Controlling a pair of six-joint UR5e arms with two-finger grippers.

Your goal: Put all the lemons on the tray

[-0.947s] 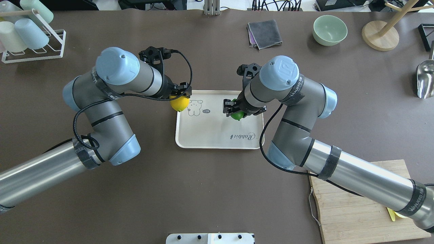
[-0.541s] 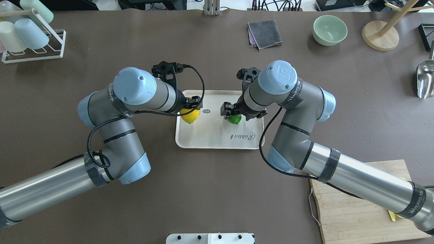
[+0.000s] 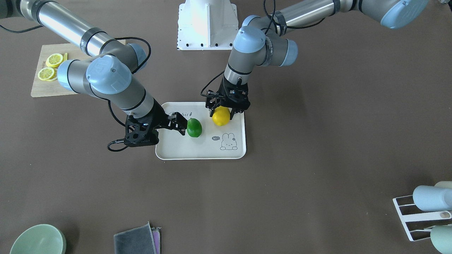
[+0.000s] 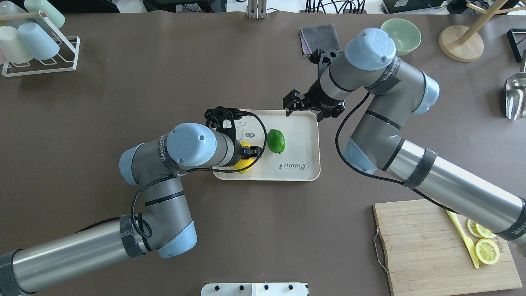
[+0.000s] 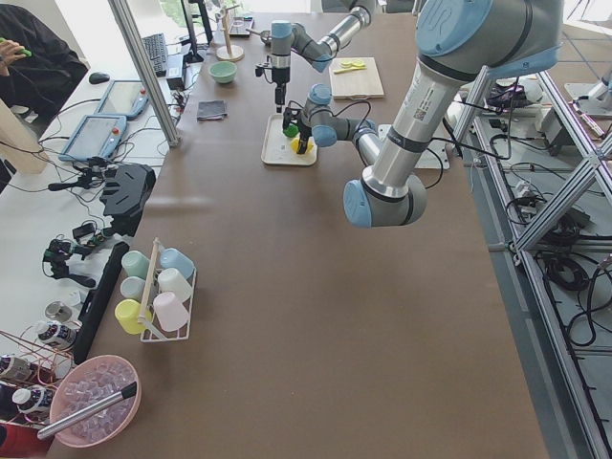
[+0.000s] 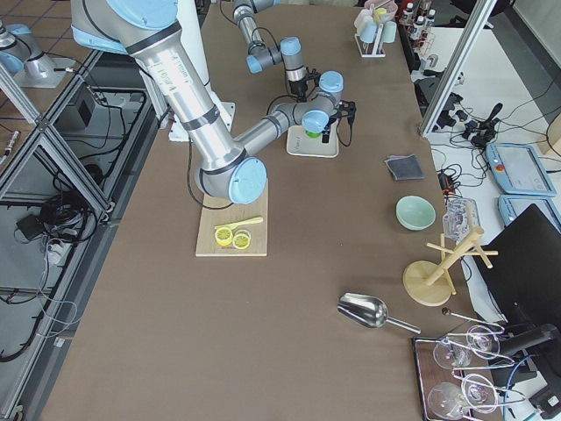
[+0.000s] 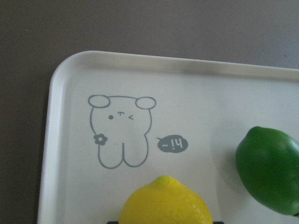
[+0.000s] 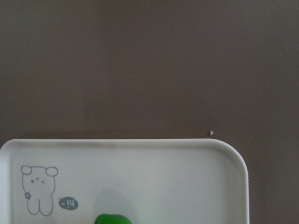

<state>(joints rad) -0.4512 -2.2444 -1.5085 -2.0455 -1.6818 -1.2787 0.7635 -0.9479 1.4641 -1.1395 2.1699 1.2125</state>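
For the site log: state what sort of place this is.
Probably a robotics lab, not a kitchen: aluminium frame posts, touchscreen pendants alongside, and staged kitchen props like the cup rack.

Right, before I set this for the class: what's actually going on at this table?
Two robot arms are loading lemons onto the tray. The green lemon lies free on the tray, and the right gripper hangs open by the tray's far edge, holding nothing. The left gripper is opening around the yellow lemon over the tray. Whether that lemon has touched down cannot be told.
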